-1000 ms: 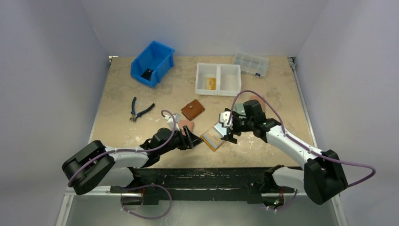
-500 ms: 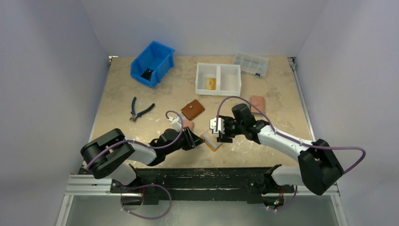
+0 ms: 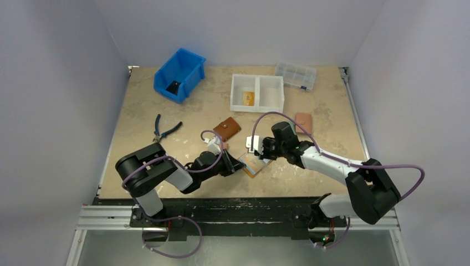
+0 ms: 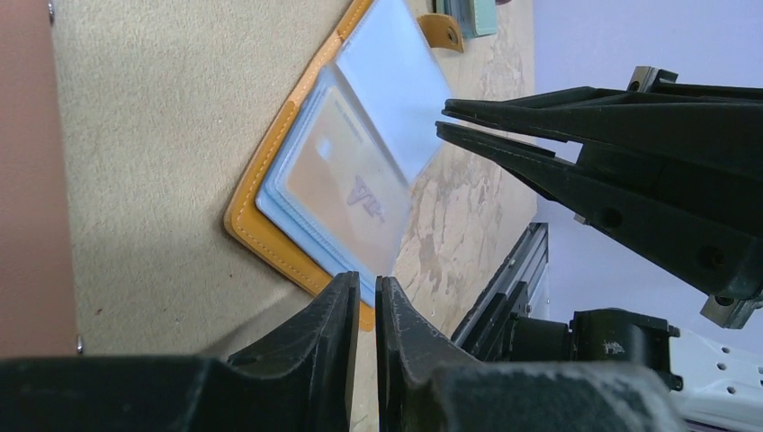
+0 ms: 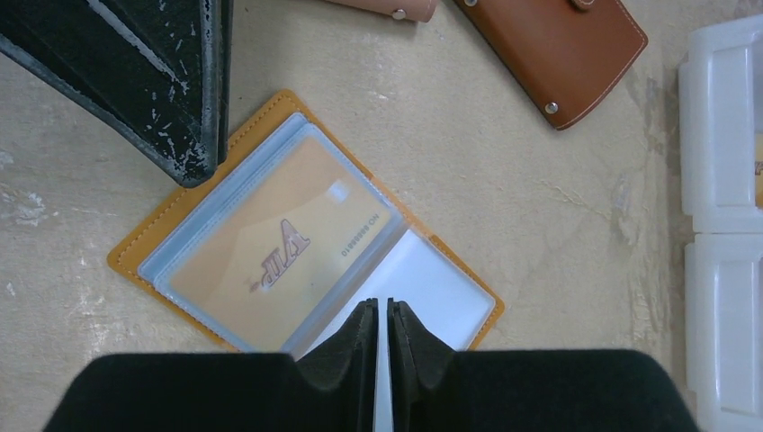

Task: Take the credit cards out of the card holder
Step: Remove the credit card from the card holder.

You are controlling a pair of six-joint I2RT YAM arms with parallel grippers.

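The card holder (image 3: 254, 164) lies open on the table, mustard-orange with bluish clear sleeves (image 5: 270, 243). An orange-yellow credit card (image 5: 279, 238) sits inside the left sleeve, also seen in the left wrist view (image 4: 346, 184). The right-hand sleeve (image 5: 441, 288) looks pale. My left gripper (image 3: 238, 165) (image 4: 367, 288) is at the holder's near-left corner, jaws almost together with a sliver of gap and nothing seen between them. My right gripper (image 3: 260, 153) (image 5: 381, 310) hovers over the pale sleeve, jaws likewise nearly touching, with only the sleeve's surface showing in the gap.
A brown wallet (image 3: 227, 129) (image 5: 562, 45) and a pink wallet (image 3: 221, 147) lie just behind the holder; another pink wallet (image 3: 303, 122) is at the right. Farther back stand a white two-compartment tray (image 3: 271, 93), a blue bin (image 3: 180, 73) and a clear organiser box (image 3: 295, 75). Pliers (image 3: 165, 130) lie left.
Both grippers went from wide open to nearly shut. The left arm reached right to the holder's corner, and the right gripper moved left and lower over the open holder.
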